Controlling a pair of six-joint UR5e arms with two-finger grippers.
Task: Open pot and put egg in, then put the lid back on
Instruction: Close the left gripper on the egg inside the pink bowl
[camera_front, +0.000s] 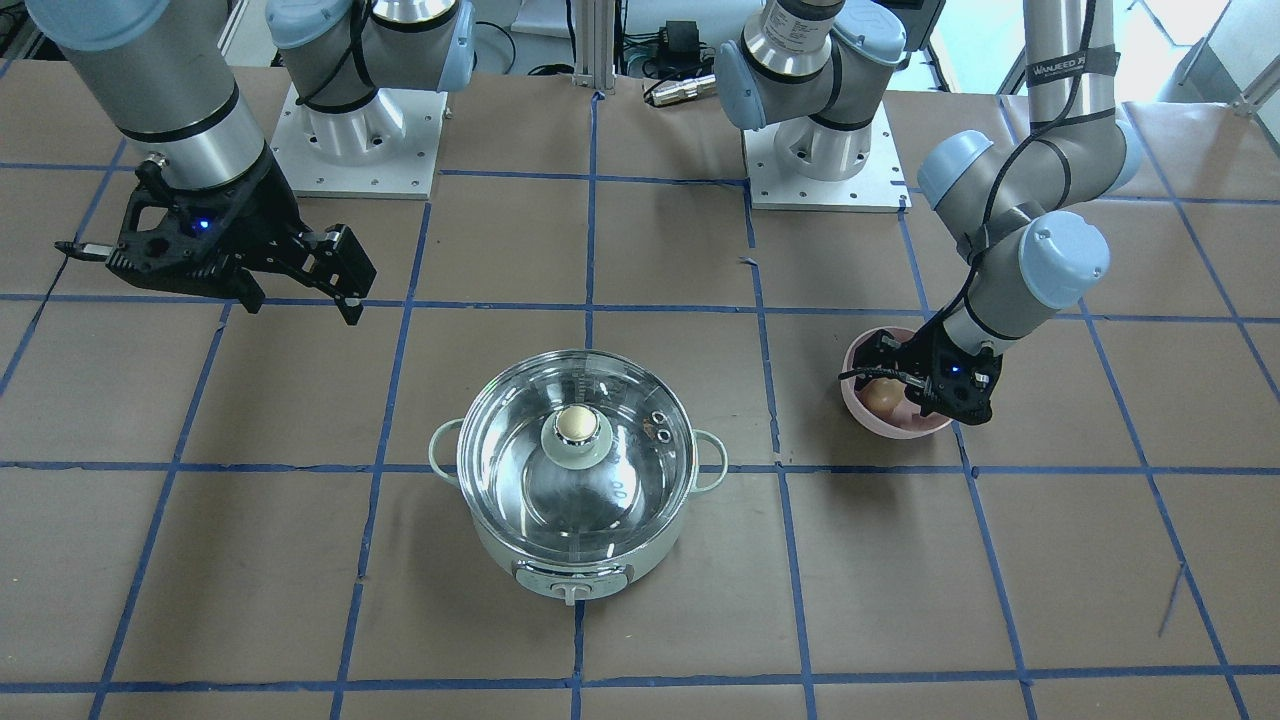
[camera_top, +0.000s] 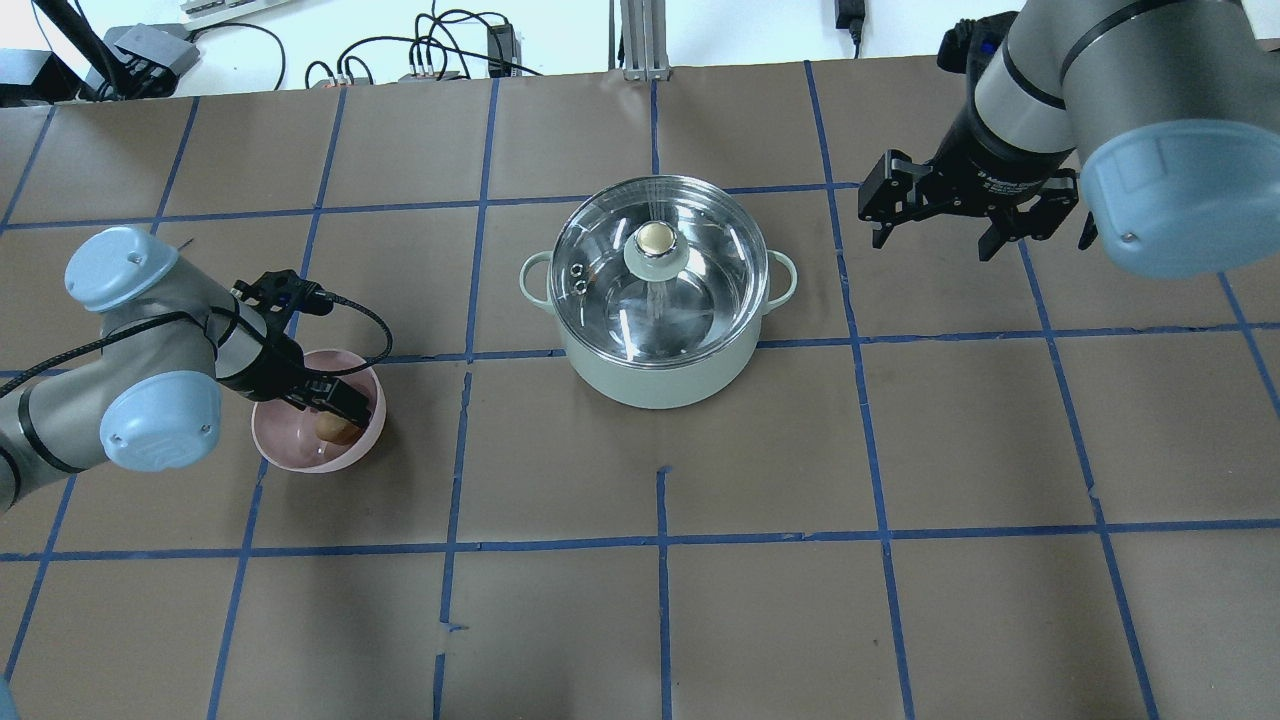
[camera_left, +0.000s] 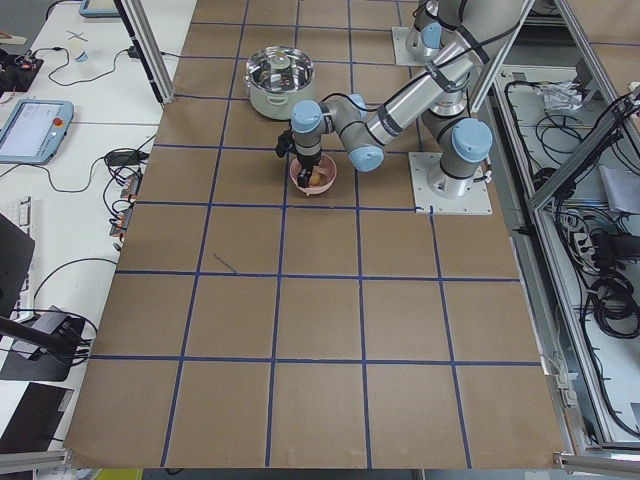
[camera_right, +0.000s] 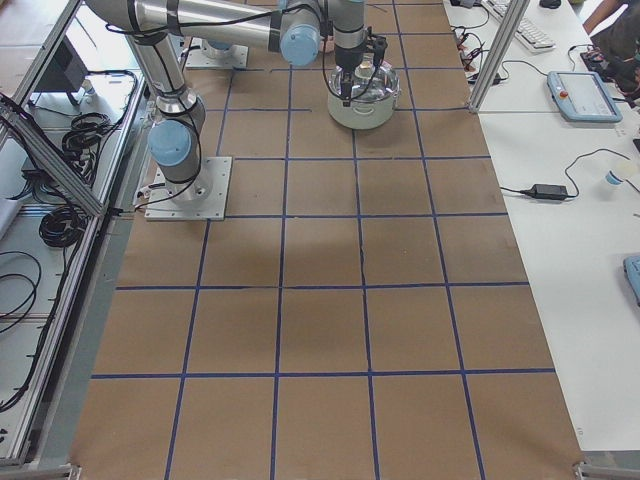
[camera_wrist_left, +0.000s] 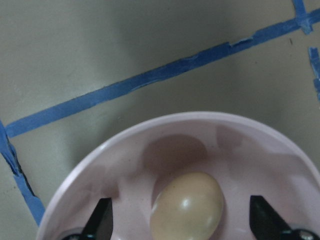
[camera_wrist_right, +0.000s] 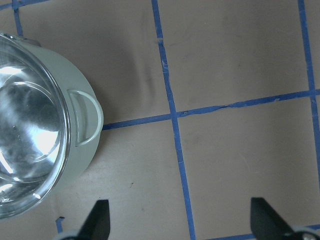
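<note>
The pale-green pot (camera_top: 655, 375) stands mid-table with the glass lid (camera_top: 705, 300) closed on it, beige knob up; both also show in the front view, pot (camera_front: 575, 565) and lid (camera_front: 520, 480). The tan egg (camera_top: 336, 431) lies in a pink bowl (camera_top: 290, 455) at the left. My left gripper (camera_top: 340, 408) reaches down into the bowl. In the left wrist view its open fingers (camera_wrist_left: 102, 220) stand on either side of the egg (camera_wrist_left: 187, 206), not touching it. My right gripper (camera_top: 932, 238) is open and empty, hovering right of the pot; the pot's side handle (camera_wrist_right: 85, 122) shows in its wrist view.
The table is brown paper with a blue tape grid. Both arm bases (camera_front: 355, 130) stand at the robot's side of the table. The pot's control dial (camera_front: 573, 592) faces the operators' side. Cables and boxes lie beyond the far edge (camera_top: 440, 60).
</note>
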